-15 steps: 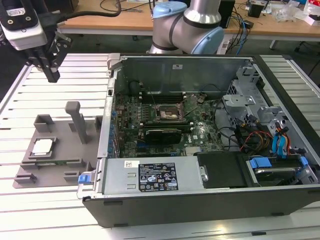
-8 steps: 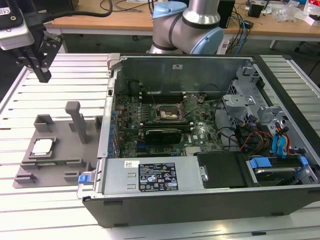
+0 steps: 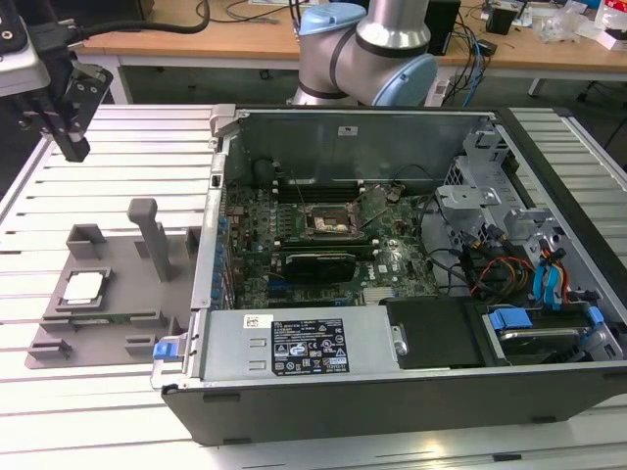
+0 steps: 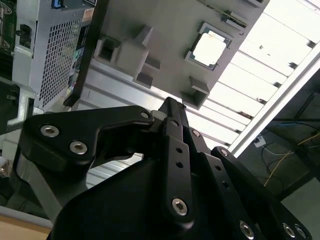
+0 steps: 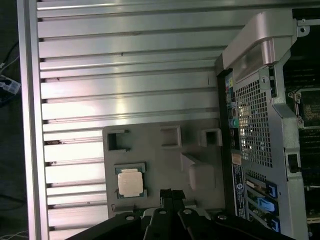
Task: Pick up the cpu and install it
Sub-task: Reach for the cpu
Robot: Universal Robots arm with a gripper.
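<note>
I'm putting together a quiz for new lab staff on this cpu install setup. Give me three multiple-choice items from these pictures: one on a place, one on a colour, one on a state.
1. Where does the cpu lie?
A. On the holder beside the computer case
B. Inside the computer case
C. On the floor

2. What colour is the holder?
A. Red
B. Yellow
C. Grey

3. What is the state of the hand?
A. Gripping the cpu
B. Empty and apart from the cpu
C. Reaching into the computer case

Answers:
1 A: the exterior view shows the silver chip seated on the holder, on the exterior view's left of the case.
2 C: the holder is plain grey in the exterior view and both wrist views.
3 B: both wrist views show the cpu lying beyond the fingertips, with nothing between them.
</note>
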